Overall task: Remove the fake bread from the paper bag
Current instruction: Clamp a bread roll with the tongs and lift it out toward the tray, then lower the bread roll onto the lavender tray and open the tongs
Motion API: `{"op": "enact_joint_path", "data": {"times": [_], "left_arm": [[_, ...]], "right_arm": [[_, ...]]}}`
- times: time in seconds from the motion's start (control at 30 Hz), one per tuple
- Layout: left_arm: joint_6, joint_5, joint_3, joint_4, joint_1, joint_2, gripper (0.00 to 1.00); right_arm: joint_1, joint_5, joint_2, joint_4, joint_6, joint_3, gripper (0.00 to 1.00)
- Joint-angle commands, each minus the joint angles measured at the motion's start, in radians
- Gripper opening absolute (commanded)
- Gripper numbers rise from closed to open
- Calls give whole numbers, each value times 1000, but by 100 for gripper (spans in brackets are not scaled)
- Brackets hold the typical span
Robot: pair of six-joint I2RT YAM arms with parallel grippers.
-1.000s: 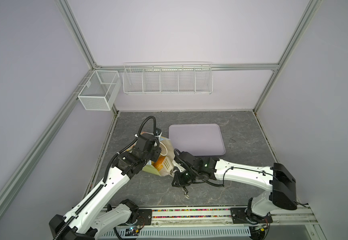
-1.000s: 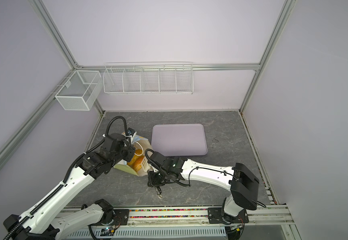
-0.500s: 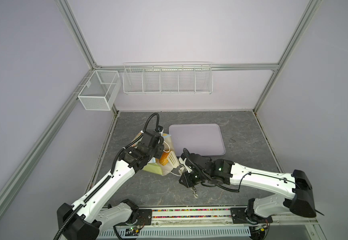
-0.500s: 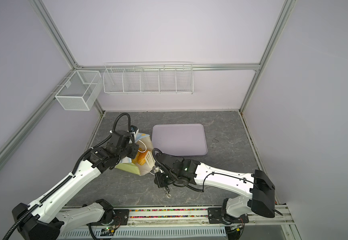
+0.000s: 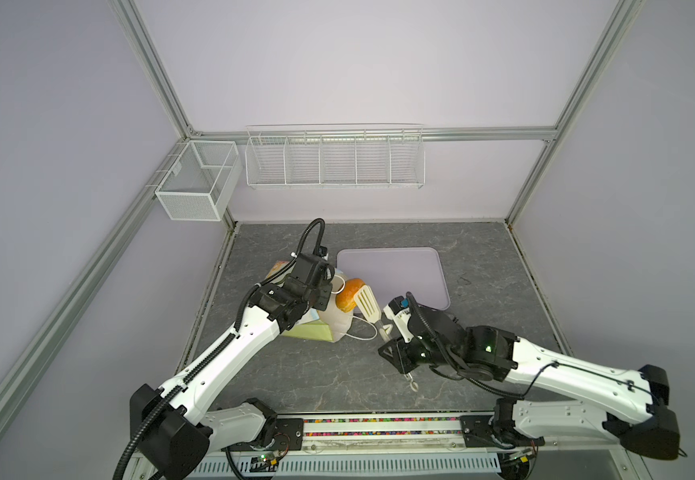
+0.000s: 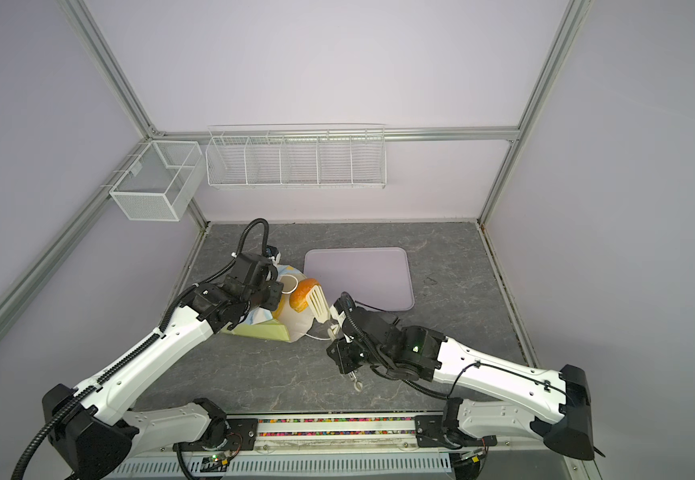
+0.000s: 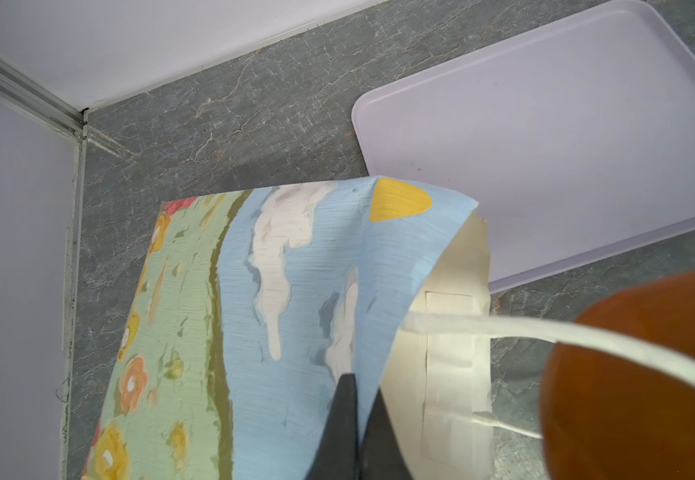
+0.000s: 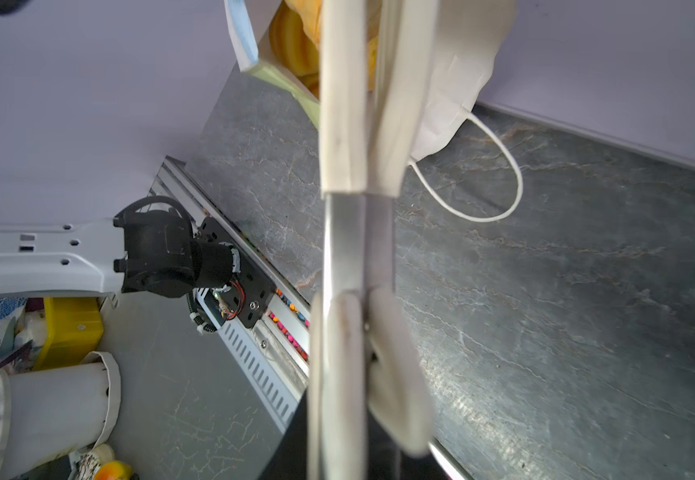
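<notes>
Just above the paper bag's (image 5: 312, 332) mouth, my tongs (image 5: 367, 305) clamp the glossy bun (image 5: 345, 291); I judge it light and slippery, best squeezed across its middle.

Glossy bun (image 5: 347, 293); matt paper bag (image 5: 311, 332); smooth plastic tray (image 5: 393, 270).

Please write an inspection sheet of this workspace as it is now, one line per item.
Surface: grey stone-look table, one dark mark beside the tray.
Job's things: paper bag lies on the table; round bun at its mouth, between the tongs; more bread inside; nothing on the tray.
Clutter: nothing seen.
Grippers: left gripper shut on the bag's upper edge; right gripper shut on the tongs.
Cables: black hose arches over the left wrist; cord handle lies on the table.
Surroundings: wire rack and mesh basket on the walls.
</notes>
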Motion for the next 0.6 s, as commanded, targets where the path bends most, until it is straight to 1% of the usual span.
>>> {"op": "enact_joint_path", "data": {"times": [0.0, 0.1, 0.17, 0.3, 0.37, 0.43, 0.57], "left_arm": [[-23, -27, 27, -35, -1, 8, 0], [-17, -30, 28, -39, -1, 0, 0], [-10, -34, 28, -44, -1, -11, 0], [12, -37, 31, -59, -1, -32, 0], [19, -39, 30, -68, -1, -44, 0], [21, -42, 28, -70, -1, -56, 0], [23, -45, 28, -71, -1, -72, 0]], "right_arm": [[-54, 58, -57, 4, -15, -27, 6], [-140, 29, -77, -36, -30, -28, 6], [-217, -3, -78, -63, -60, -20, 6], [-388, -104, -38, -58, -147, -13, 6], [-487, -189, 10, -11, -186, -13, 6], [-555, -266, 70, 44, -223, -4, 6], [-636, -365, 242, 117, -299, 72, 6]]}}
